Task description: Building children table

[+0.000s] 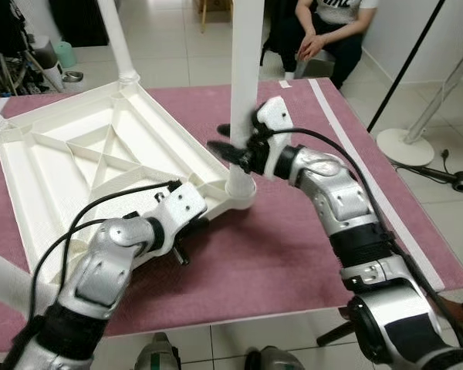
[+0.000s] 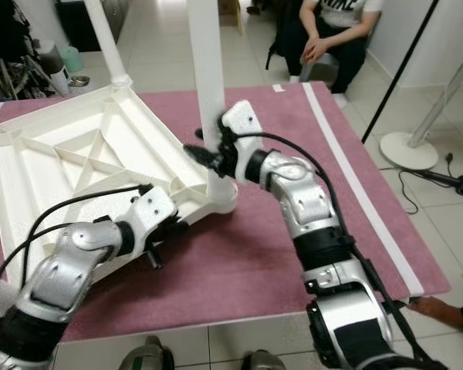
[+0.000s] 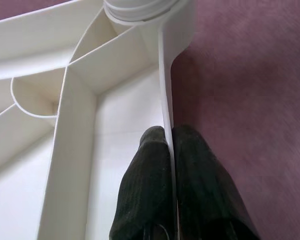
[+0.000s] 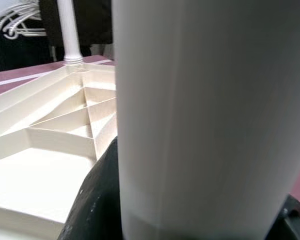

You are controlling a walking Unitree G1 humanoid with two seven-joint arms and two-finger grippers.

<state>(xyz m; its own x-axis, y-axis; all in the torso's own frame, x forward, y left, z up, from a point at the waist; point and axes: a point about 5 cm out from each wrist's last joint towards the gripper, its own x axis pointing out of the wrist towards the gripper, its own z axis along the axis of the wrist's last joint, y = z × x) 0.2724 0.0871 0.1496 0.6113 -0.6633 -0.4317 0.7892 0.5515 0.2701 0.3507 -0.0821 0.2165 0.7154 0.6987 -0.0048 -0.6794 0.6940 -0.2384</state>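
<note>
My right hand [image 1: 243, 150] grips the upright table leg [image 1: 245, 85] over its corner socket; my left hand [image 3: 167, 150] pinches the tabletop [image 1: 77, 154] rim nearby.

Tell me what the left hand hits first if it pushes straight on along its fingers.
Probably the corner socket holding the upright leg. The left hand is shut on the tabletop's side wall, which runs straight to it.
</note>
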